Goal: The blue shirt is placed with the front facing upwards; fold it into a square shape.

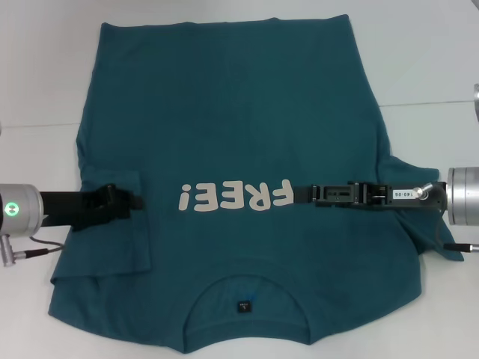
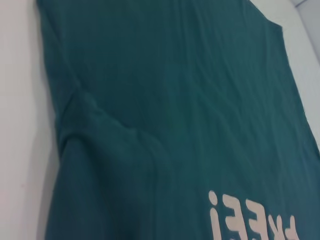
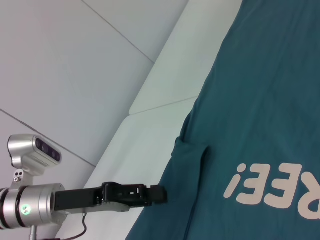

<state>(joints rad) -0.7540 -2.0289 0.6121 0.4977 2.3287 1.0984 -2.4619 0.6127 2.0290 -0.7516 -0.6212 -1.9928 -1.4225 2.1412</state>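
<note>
The blue shirt (image 1: 239, 127) lies flat on the white table, front up. Its collar (image 1: 247, 299) is nearest me and the white "FREE!" lettering (image 1: 236, 197) reads upside down. The shirt's left sleeve (image 1: 112, 224) is folded inward onto the body. My left gripper (image 1: 129, 200) rests on that folded sleeve, its tip near the sleeve's inner edge. From the right, my right gripper (image 1: 303, 194) reaches across the shirt. Its narrow tip is open and empty, and it sits just beside the letter F. The right sleeve (image 1: 423, 232) still spreads outward under the right arm. The right wrist view also shows the left gripper (image 3: 152, 194).
The white table (image 1: 426, 52) shows beyond the hem and on both sides of the shirt. A seam line (image 1: 430, 102) runs across its surface. A small dark tag (image 1: 243, 306) sits inside the collar. A cable (image 1: 34, 243) hangs from the left wrist.
</note>
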